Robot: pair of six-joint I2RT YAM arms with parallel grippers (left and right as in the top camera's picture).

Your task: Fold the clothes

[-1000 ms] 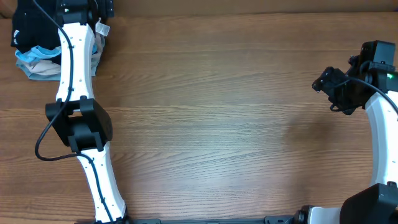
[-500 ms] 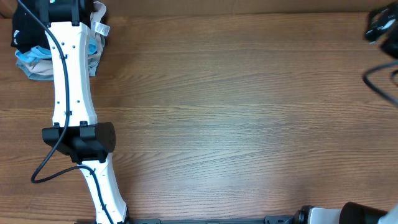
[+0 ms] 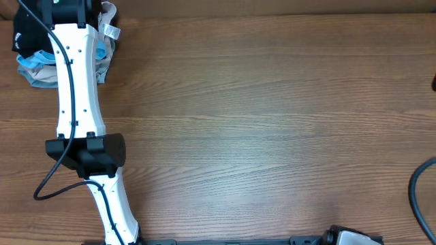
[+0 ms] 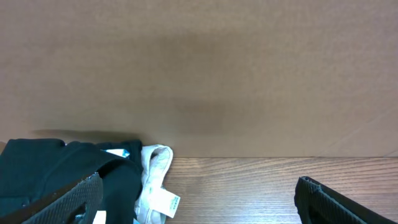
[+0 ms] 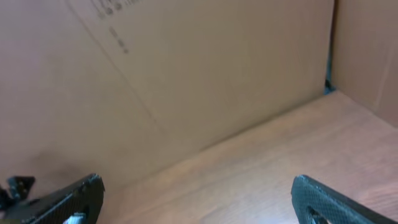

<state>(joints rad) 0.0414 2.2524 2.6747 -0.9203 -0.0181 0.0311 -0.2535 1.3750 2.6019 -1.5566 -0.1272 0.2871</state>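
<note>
1. The black T-shirt (image 4: 56, 165) is seen crumpled against the cardboard wall (image 4: 199, 74), bunched with a beige garment (image 4: 155, 165) and a light-blue garment (image 3: 34, 60).
2. The left pincer (image 4: 198, 190) and the right pincer (image 5: 196, 186) are held apart near that wall, empty.
3. A wrong garment could be caught along with the T-shirt, because the heap is tangled.

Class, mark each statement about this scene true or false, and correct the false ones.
1. The pile lies at the table's far left corner. True.
2. The left gripper is shut on the T-shirt. False: it is open.
3. The T-shirt lies flat mid-table. False: it is bunched in the pile.
4. The right gripper is open and empty. True.
</note>
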